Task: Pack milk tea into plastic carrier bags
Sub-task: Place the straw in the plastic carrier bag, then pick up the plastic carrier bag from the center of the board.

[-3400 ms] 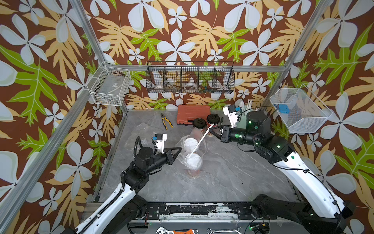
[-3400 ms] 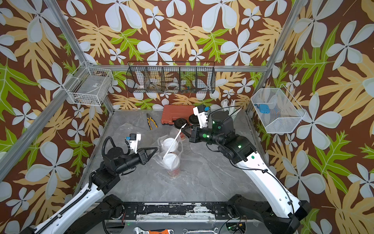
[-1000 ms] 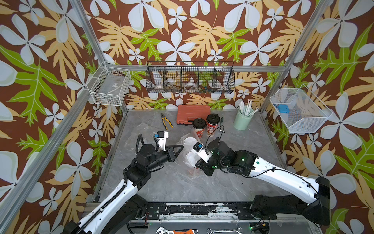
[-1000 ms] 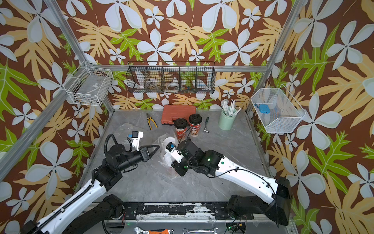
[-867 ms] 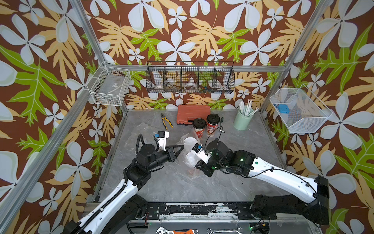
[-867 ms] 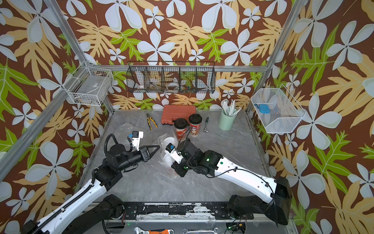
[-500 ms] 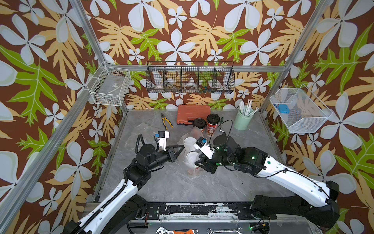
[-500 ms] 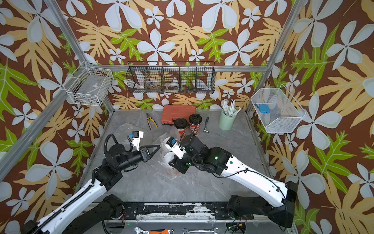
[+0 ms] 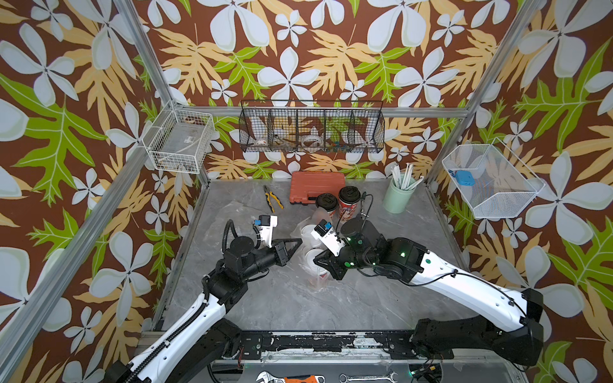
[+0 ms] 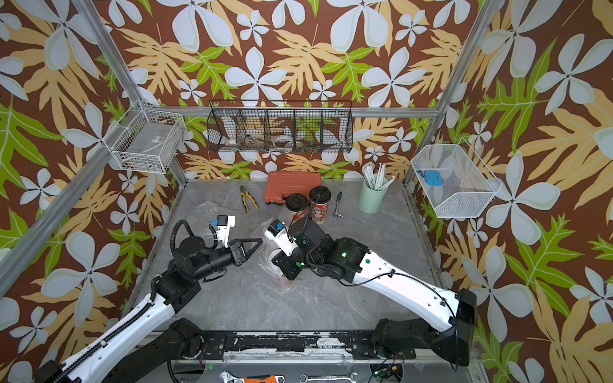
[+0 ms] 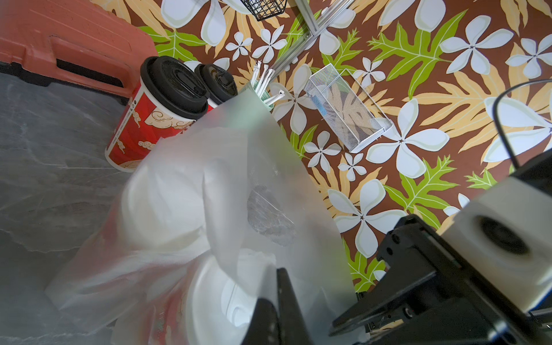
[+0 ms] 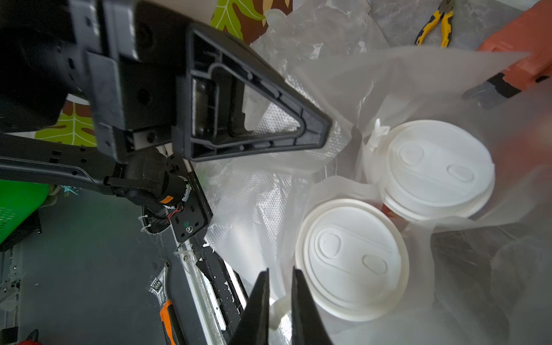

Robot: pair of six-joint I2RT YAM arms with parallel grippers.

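On the middle of the grey table (image 9: 298,308), one plastic carrier bag (image 12: 257,203) stands open around two white-lidded milk tea cups (image 12: 352,260) (image 12: 433,167), which are upright and side by side inside it. The left gripper (image 9: 297,243) has its jaws together, pinching the bag's rim on its own side. The right gripper (image 12: 280,273) has its jaws almost together, with nothing gripped between them, just beside the nearer white lid. Two black-lidded milk tea cups (image 9: 326,201) (image 9: 349,195) stand upright outside the bag, close against each other toward the back of the table, in front of one red case (image 9: 316,186). That makes four cups: two bagged and two unbagged. More crumpled film (image 12: 313,30) lies beyond the bag in the right wrist view, and it cannot be told whether this is a second bag. One pair of yellow-handled pliers (image 9: 272,198) lies beside the case. One mint-green cup (image 9: 394,200) at the back holds white straws (image 9: 403,174), too bunched to count. One black wire basket (image 9: 311,127) hangs on the back wall. Two white wire baskets (image 9: 180,141) (image 9: 491,179) hang one on each side wall.
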